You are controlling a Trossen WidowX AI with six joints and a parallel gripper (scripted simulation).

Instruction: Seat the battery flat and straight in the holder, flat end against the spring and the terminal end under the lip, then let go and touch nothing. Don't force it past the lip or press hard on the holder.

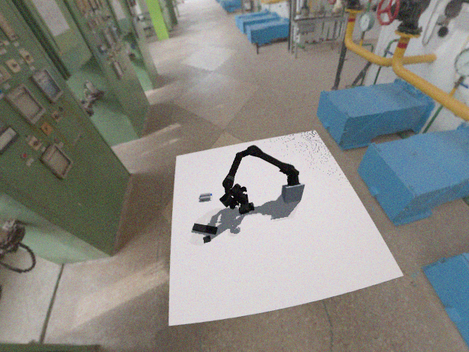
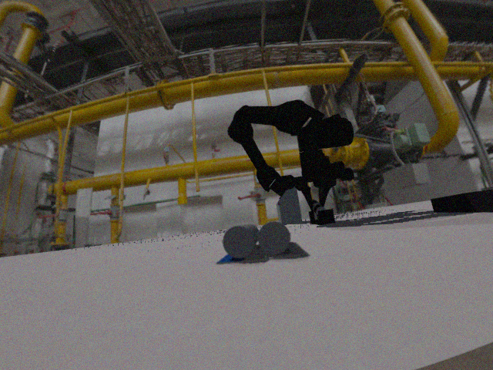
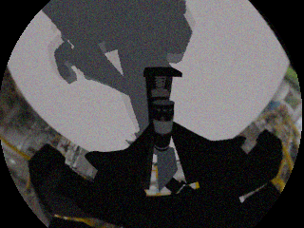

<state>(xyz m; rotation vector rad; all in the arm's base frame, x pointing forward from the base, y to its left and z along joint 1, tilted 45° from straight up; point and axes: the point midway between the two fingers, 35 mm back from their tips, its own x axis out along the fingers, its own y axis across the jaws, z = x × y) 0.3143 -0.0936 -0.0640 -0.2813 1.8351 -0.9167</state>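
The black holder [image 1: 250, 207] [image 2: 323, 216] [image 3: 152, 72] stands on the white surface below my gripper. My gripper [image 2: 316, 202] [image 3: 161, 124] is shut on the dark battery [image 3: 163, 118], which has a grey band. In the wrist view one battery end points toward the holder's far end wall and overlaps the holder's inside. In the exterior view the fingers come down at the holder's top, close above or partly in it. Whether the battery touches the spring or lies under the lip cannot be told. The arm hides most of the battery in the top view.
Grey cylinders [image 1: 204, 197] [image 2: 274, 237] lie side by side, with a blue part beside them. A long black bar [image 1: 204, 229] [image 2: 464, 202] and a small black block [image 1: 207, 239] lie on the white surface. The arm's grey base block [image 1: 292, 193] [image 2: 290, 207] stands behind the holder in the exterior view.
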